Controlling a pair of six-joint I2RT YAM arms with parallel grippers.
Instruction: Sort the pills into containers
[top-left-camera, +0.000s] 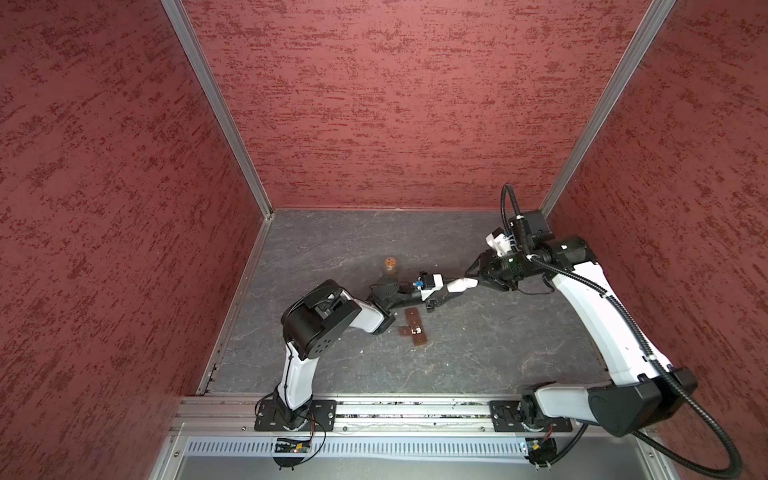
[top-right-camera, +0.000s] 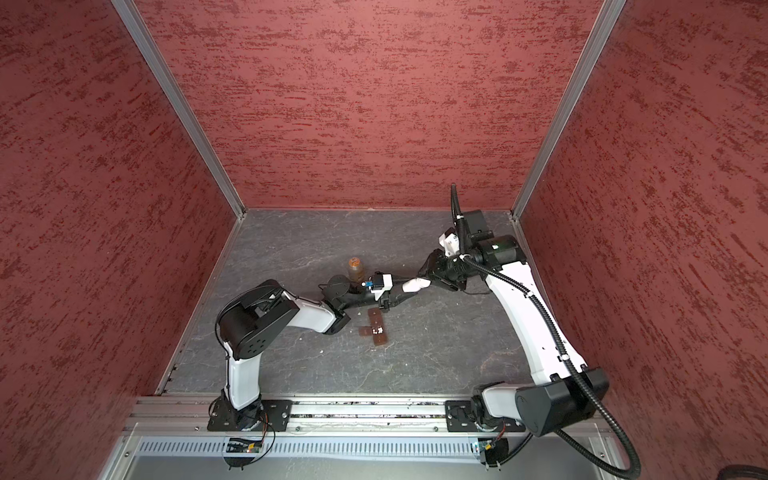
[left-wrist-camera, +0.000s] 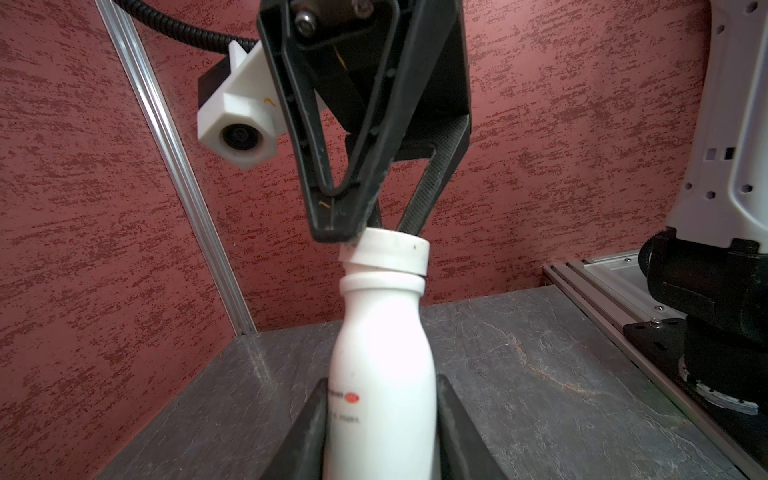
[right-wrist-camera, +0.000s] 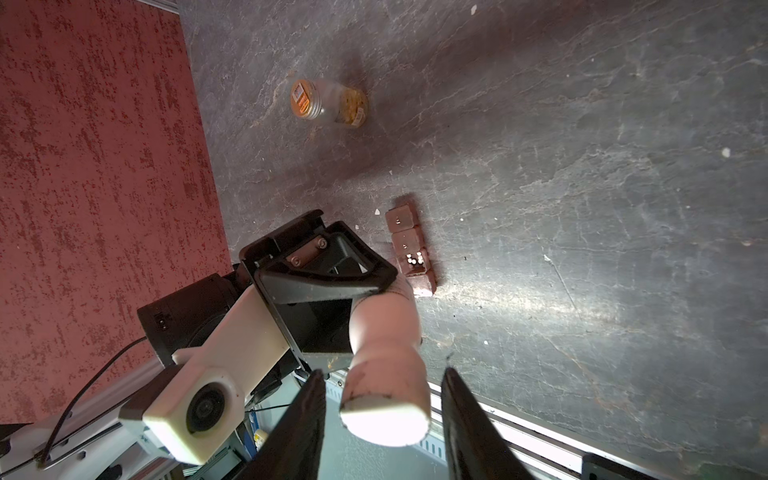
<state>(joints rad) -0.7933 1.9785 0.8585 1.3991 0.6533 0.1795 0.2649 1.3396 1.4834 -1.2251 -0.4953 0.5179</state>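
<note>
Bottle (left-wrist-camera: 382, 332) base cut off, clamped by left hand (left-wrist-camera: 382, 380); right hand (right-wrist-camera: 384, 372) apart around cap (right-wrist-camera: 386, 419); pills (right-wrist-camera: 413, 261) faint.

bottle (left-wrist-camera: 382, 353): white plastic, smooth, sl. gloss
table (top-left-camera: 478, 353): grey stone look, matt, veined
walls (top-left-camera: 374, 104): red, rough, grainy
pill box (right-wrist-camera: 402, 222), nr bottle: brown plastic, glossy
jar (right-wrist-camera: 332, 102), beyond bottle: clear, ribbed metal-look lid
rail (top-left-camera: 395, 411): bare metal
</note>
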